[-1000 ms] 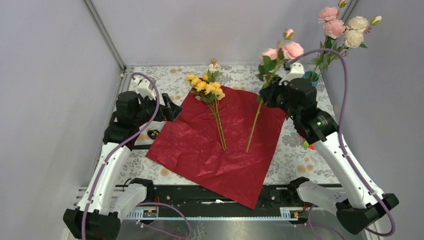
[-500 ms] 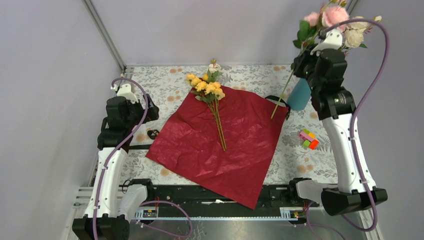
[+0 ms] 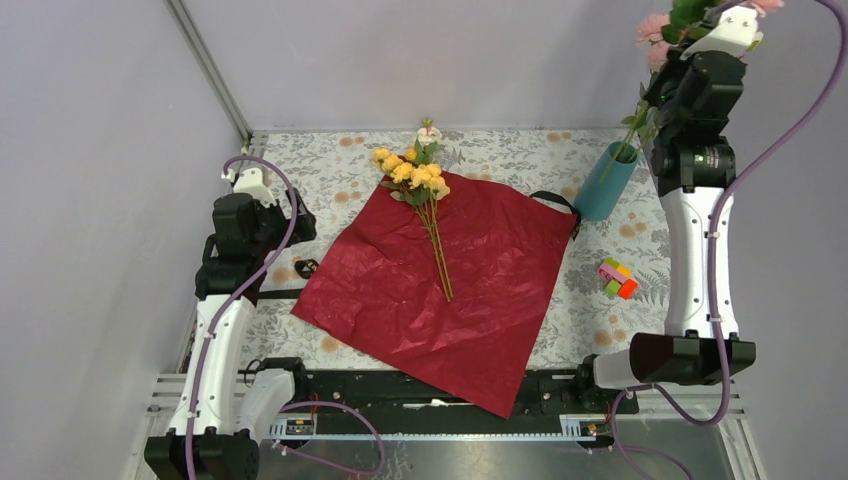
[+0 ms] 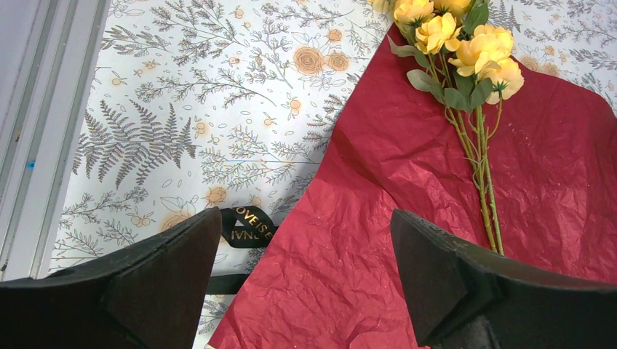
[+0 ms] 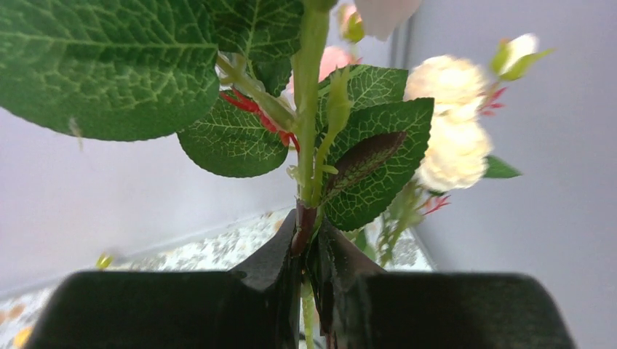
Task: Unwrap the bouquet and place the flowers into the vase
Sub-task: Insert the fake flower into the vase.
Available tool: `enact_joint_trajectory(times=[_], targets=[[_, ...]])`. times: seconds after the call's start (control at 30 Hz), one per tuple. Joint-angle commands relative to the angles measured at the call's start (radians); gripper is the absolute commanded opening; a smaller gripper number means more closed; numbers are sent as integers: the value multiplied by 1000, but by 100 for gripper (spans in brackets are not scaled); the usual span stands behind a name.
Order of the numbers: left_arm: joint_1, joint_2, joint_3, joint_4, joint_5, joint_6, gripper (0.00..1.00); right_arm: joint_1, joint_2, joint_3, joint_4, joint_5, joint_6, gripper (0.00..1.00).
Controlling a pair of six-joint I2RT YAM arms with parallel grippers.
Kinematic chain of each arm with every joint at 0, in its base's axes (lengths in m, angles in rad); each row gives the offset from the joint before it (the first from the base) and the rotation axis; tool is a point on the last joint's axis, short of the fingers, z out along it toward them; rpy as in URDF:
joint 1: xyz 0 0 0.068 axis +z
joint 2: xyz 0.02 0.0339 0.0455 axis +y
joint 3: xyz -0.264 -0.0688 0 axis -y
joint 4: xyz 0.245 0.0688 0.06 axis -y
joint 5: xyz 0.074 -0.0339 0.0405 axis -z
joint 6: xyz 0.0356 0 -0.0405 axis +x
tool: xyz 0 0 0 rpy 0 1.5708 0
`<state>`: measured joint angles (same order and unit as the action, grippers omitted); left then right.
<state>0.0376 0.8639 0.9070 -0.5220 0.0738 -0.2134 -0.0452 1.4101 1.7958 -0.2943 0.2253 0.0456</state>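
1 flower stem [image 5: 305, 145] is pinched by the fingers of the right gripper [image 5: 309, 243], with the vase [image 3: 605, 182] well below them. The stem should be kept straight and let down slowly (its tip seems still outside the rim). The fingers of the left gripper [image 4: 304, 222] are spread wide; between them, "LOVE IS" can be read on a black ribbon [image 4: 247, 224].

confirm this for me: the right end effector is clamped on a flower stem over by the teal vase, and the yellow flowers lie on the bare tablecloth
One point is wrong: the yellow flowers lie on the dark red paper, as the top external view shows. The rest holds: the right end effector is clamped on a flower stem over by the teal vase.
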Motion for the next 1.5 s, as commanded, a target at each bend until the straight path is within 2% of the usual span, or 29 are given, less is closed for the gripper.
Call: enact_joint_trajectory(times=[0.0, 0.37, 0.57, 1.13, 1.47], targets=[[2, -4, 7, 38, -2, 12, 94, -69, 4, 37, 174, 15, 0, 0], [2, -3, 6, 37, -3, 17, 94, -121, 70, -14, 411, -13, -86, 0], [2, -2, 6, 37, -6, 20, 94, -157, 128, -19, 436, -48, -101, 0], [1, -2, 4, 33, -20, 23, 94, -177, 135, -315, 573, -50, -52, 0], [2, -6, 3, 31, -31, 22, 94, -177, 147, -406, 596, -27, 18, 0]])
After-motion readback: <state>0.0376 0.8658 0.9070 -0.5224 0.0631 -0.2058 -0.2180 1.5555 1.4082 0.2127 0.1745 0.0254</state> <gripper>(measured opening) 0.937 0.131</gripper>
